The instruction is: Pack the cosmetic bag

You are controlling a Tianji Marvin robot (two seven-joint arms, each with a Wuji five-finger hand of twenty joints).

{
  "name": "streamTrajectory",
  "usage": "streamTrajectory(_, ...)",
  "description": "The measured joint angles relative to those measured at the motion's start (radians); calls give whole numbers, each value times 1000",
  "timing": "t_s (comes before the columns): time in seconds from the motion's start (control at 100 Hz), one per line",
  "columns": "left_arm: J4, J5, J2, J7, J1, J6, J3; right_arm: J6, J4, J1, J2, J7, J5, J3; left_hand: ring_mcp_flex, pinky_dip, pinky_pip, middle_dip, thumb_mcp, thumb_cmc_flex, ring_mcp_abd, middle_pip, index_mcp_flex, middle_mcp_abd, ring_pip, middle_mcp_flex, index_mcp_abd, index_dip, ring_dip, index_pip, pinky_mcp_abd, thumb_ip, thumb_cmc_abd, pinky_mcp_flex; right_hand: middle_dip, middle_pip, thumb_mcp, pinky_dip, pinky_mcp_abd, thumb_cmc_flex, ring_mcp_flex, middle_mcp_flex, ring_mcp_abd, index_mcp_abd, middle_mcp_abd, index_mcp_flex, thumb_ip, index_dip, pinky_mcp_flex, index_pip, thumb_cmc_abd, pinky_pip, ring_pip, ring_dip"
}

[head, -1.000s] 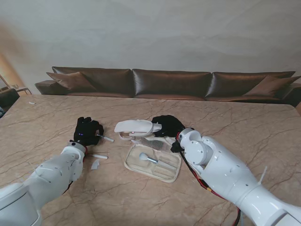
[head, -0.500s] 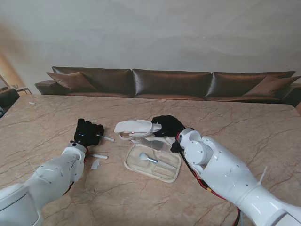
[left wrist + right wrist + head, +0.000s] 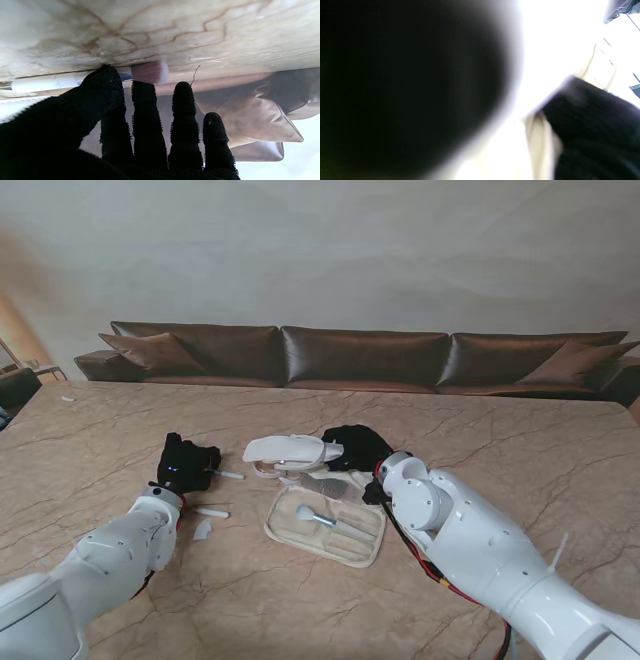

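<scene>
- Left hand [image 3: 186, 461], in a nubbed black glove, left of centre, closes thumb and fingers on a white-handled makeup brush [image 3: 105, 76] with soft pinkish bristles.
- Right hand [image 3: 357, 446], centre, grips the cream cosmetics bag [image 3: 325, 523]'s raised lid [image 3: 290, 448].
- The open bag lies on the veined marble table [image 3: 500, 440].

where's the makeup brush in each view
Stand view: the brush lies on the table, its white handle sticking out to the right of the left hand, left of the open bag.
Left wrist view: the brush lies across the marble just past the fingers, pink bristles at one end, thumb on its ferrule.
Right wrist view: not in it; the picture is blurred.
Shared landmark: the brown sofa.
</scene>
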Motion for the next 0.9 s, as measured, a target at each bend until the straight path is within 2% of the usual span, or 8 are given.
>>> streamTrajectory(0.17,2,0,0,1,2,-18,-11,0,0,-1,0,-1,0,1,0,-9,0,62,-1,11,0,62,-7,0,12,3,-2,70,28,0,-5,0,0,0,0,0,0,0,0,0,0,0,0,0,0,0,0,0,1,0,0,0,0,0)
streamTrajectory(0.46,2,0,1,5,3,-28,-14,7,-5,-5,-1,0,8,9,0,-9,1,92,-6,14,0,66,-11,0,13,14,-2,88,59,1,-15,0,1,5,0,0,0,0,0,0,0,0,1,0,0,0,0,0,1,0,0,0,1,0)
streamTrajectory(0.62,0,-1,1,1,4,-25,-21,6,-6,-7,-1,0,8,10,0,-9,1,83,-42,33,3,69,-39,-5,11,12,-2,-41,63,59,-12,2,23,5,0,0,0,0,0,0,0,0,2,0,0,0,0,0,1,0,0,0,1,0)
streamTrajectory(0.69,-1,-3,1,0,6,-25,-28,6,-7,-8,-1,0,7,10,0,-9,1,63,-42,35,7,77,-89,-15,-2,11,3,-72,63,65,-3,4,37,5,0,0,0,0,0,0,0,0,2,0,1,0,0,0,2,0,0,0,1,0)
streamTrajectory(0.78,-1,-3,2,2,6,-23,-20,6,-8,-9,0,0,6,10,-11,-10,1,59,-30,23,12,151,-146,-14,-19,-62,64,-88,58,55,5,5,-9,-9,0,0,0,0,0,0,0,0,3,0,1,1,0,0,2,0,0,0,1,0)
streamTrajectory(0.84,-2,-2,2,4,5,-17,-13,6,-9,-9,0,0,6,10,-17,-10,0,62,-20,11,14,211,-148,-18,-27,-89,99,-100,58,10,6,12,-26,-17,0,0,0,0,0,0,0,0,4,0,1,2,0,0,2,0,0,0,1,0)
streamTrajectory(0.9,-3,-2,2,4,5,-14,-14,6,-10,-10,0,-1,6,10,-40,-10,-1,74,-15,-4,16,254,-148,-19,-26,-113,135,-129,58,-49,6,1,-26,-26,0,0,0,0,1,0,0,0,6,0,2,4,0,0,2,0,0,1,1,0)
